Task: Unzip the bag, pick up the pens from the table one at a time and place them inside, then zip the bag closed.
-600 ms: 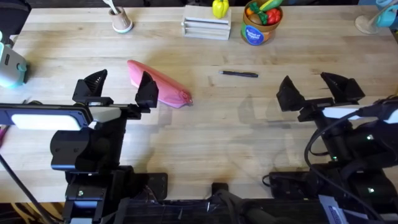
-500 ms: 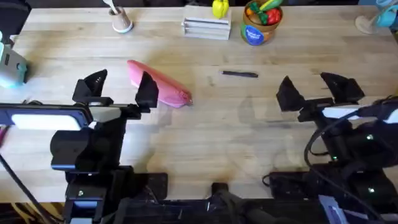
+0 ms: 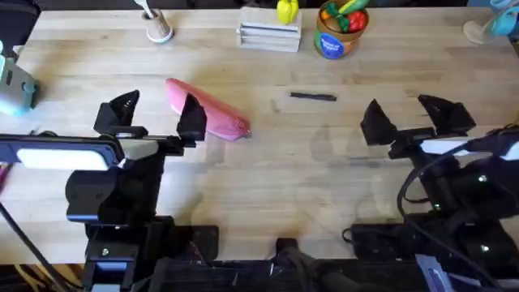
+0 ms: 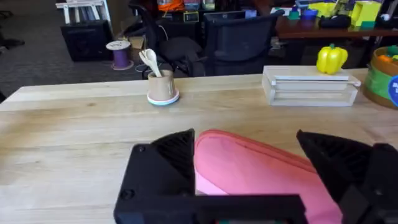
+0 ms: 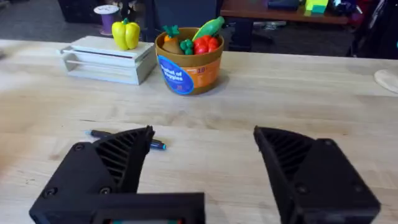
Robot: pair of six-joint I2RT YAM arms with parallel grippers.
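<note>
A pink fabric bag [image 3: 207, 109] lies slanted on the pale wooden bench [image 3: 268, 170], just ahead of the left pincer [image 3: 156, 113], whose black fingers stand apart and one of which overlaps the pouch from above. It looks soft and light and would likely crumple, so the zipper end seems the best hold; the pull itself is too small to make out. One thin dark pen [image 3: 312, 96] lies beyond and to the inner side of the right pincer [image 3: 409, 113], also spread apart. The pen looks stiff, light and slippery; mid-shaft is the likely grip.
</note>
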